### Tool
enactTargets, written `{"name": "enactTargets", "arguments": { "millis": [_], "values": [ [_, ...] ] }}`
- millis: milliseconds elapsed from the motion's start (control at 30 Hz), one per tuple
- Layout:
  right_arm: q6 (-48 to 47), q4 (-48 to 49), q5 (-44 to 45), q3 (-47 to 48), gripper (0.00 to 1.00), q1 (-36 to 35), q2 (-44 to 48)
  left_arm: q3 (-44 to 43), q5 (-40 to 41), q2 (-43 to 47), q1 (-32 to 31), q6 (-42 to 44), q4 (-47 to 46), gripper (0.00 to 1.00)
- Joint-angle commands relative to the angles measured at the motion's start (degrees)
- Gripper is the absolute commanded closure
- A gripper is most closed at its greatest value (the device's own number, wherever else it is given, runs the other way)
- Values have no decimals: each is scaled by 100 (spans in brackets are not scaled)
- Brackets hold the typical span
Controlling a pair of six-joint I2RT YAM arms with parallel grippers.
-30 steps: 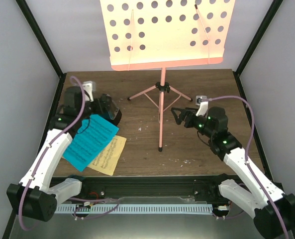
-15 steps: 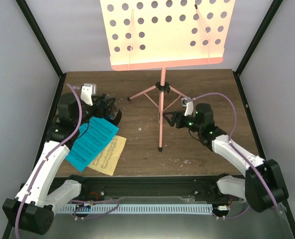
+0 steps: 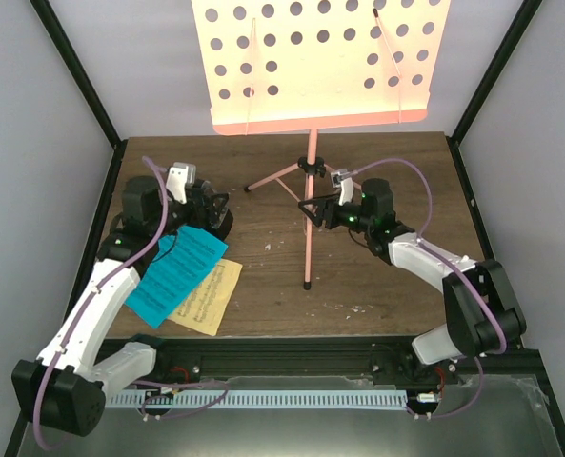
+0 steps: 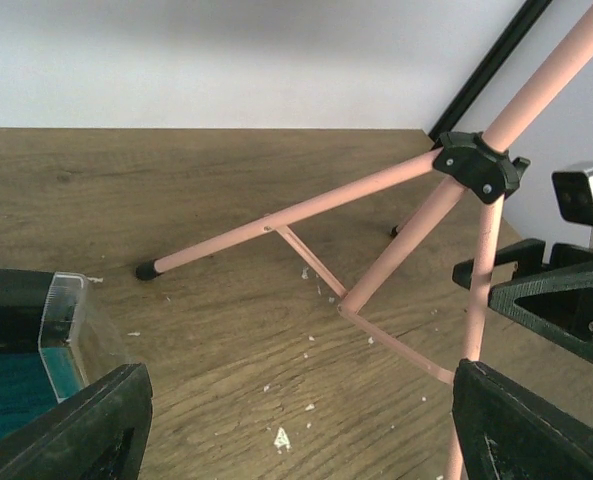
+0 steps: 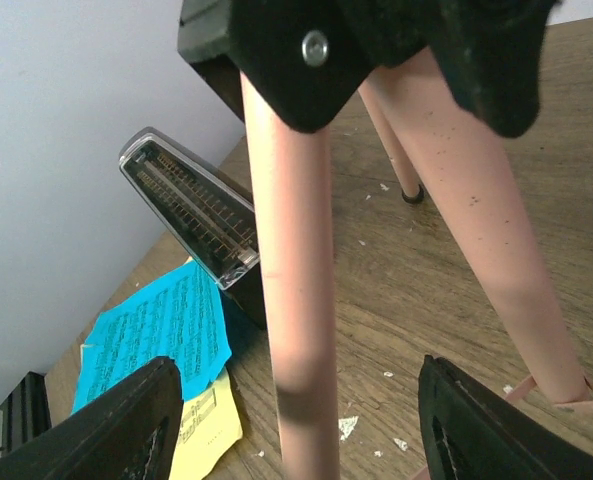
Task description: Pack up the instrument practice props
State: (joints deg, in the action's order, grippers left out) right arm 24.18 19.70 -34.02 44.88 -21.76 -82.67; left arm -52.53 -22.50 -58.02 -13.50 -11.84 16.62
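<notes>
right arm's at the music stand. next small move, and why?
Probably close the right gripper on the pink stand leg. In the right wrist view the leg runs between its open fingers, just below the black hub, with gaps on both sides. Nothing looks gripped yet, so it can't lift or fold the stand.

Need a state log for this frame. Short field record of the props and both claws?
music stand: upright on table, tripod legs spread, no pages on desk
cyan page: flat on table, overlapping yellow page
yellow page: flat, partly under cyan page
metronome: upright at cyan page's far edge
left claw: open, empty, facing tripod legs
right claw: open, fingers either side of stand pole, not clamped
packed so far: nothing
</notes>
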Motion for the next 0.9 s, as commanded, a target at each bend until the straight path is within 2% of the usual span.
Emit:
{"name": "enactTargets", "arguments": {
  "millis": [0,100,267,333,467,600,700,867],
  "values": [
    [-177,514,-336,135,35,100,-200,-195,-367,-219,4,149,28,17],
    [-117,1004,-594,60,41,104,-324,-187,-453,-317,-1,138,3,18],
    [52,1714,-861,-197,58,115,-405,-170,-319,-333,-3,207,14,18],
    [97,1887,-892,-264,60,121,-452,-169,-282,-345,-1,232,24,18],
    [92,1961,-894,-241,79,134,-533,-169,-230,-338,3,264,29,18],
    [21,1938,-646,-409,93,130,-306,-164,-240,-311,4,259,27,18],
    [-101,1639,-339,-565,99,128,10,-155,-249,-298,2,238,24,19],
    [-2,1072,563,-884,99,13,575,-145,-233,-289,-4,224,14,19]
  ]
}}
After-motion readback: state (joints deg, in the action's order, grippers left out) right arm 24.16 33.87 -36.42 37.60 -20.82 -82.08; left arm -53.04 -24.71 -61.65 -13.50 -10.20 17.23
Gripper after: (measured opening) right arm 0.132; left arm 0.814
